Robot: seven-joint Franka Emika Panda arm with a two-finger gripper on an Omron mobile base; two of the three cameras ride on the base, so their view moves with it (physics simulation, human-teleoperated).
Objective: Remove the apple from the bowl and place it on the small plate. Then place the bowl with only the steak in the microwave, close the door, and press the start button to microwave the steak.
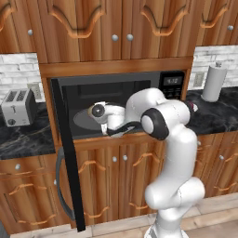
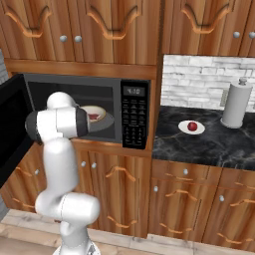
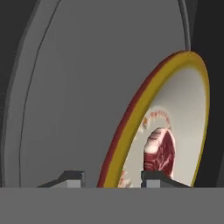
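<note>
I have the door [image 1: 67, 153] swung open left of the microwave [image 2: 99, 112]. Inside it, on the turntable, the bowl [image 3: 144, 127] holds the steak [image 3: 159, 151]; the gripper [image 3: 111, 179] straddles its rim, jaws parted, gripping nothing. The apple [image 2: 191, 126] sits on the small plate [image 2: 199, 130] right of the microwave. Risk: withdrawing crookedly, a fingertip could drag the bowl off-centre.

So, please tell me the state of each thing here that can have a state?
door: open, swung wide.
microwave: cavity open, clock display lit.
bowl: inside the microwave on the turntable, holding the steak.
apple: out of the bowl, on the small plate.
gripper: jaws apart, one on each side of the bowl's rim.
</note>
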